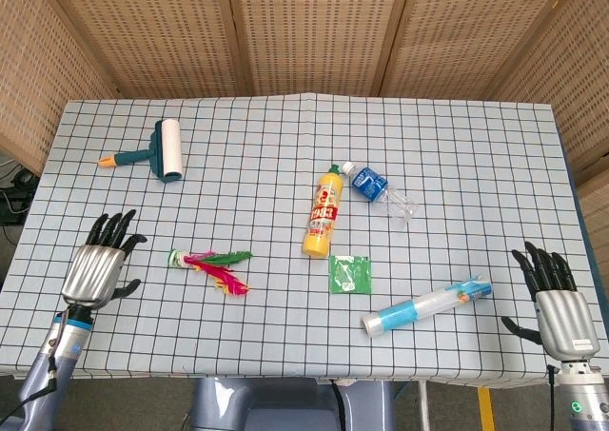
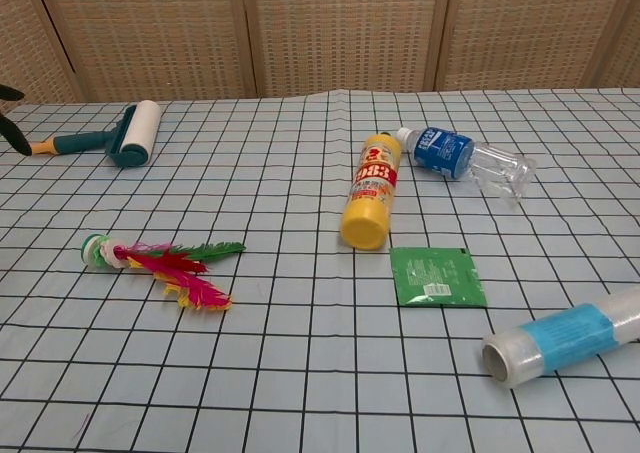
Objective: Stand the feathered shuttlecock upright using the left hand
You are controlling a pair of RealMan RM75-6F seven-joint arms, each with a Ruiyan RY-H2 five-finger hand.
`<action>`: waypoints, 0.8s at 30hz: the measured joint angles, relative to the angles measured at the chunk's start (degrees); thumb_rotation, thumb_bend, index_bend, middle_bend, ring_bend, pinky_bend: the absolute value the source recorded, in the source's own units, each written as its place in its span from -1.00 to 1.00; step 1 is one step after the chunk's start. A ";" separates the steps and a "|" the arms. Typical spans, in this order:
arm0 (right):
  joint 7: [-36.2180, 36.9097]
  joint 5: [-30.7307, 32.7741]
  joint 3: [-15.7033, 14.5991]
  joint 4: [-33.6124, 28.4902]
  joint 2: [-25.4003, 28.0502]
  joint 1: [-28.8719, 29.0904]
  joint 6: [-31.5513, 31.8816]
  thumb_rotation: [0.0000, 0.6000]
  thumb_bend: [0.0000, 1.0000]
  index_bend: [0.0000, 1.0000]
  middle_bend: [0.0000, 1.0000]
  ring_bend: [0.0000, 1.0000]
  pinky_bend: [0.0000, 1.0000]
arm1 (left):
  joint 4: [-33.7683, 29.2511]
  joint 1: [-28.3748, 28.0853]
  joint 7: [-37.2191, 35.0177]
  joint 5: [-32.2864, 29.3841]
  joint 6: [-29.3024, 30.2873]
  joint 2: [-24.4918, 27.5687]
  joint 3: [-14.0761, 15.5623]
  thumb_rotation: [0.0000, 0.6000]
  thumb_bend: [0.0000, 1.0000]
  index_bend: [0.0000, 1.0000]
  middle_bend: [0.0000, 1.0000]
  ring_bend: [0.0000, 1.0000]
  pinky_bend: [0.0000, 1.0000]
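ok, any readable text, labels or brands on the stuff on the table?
None legible.
Yellow bottle: red label with print, too blurred to read.
Water bottle: blue label, white marks, unreadable.
Green packet: white patch of small print, too small.
Plastic wrap roll: blue band, no text visible.

Left hand (image 1: pixel 98 264) & right hand (image 1: pixel 557 303): ribbed silver backs, black fingers. Right wrist grey w/ what looks like a small green light.
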 measured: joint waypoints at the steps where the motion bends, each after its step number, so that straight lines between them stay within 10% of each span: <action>1: 0.17 0.01 0.00 0.01 0.05 0.02 -0.06 1.00 -0.79 -0.93 -1.00 -1.00 -0.84 | -0.03 -1.11 1.32 -1.58 -1.18 -0.89 -0.42 1.00 -0.44 -0.28 -1.00 -1.00 -1.00; 24: 4.76 -0.32 -0.14 0.76 0.85 0.22 -0.53 1.00 -0.79 -0.93 -1.00 -1.00 -0.84 | 8.28 -17.26 22.64 -26.45 -5.54 -20.97 -3.37 1.00 -0.38 -0.07 -1.00 -1.00 -1.00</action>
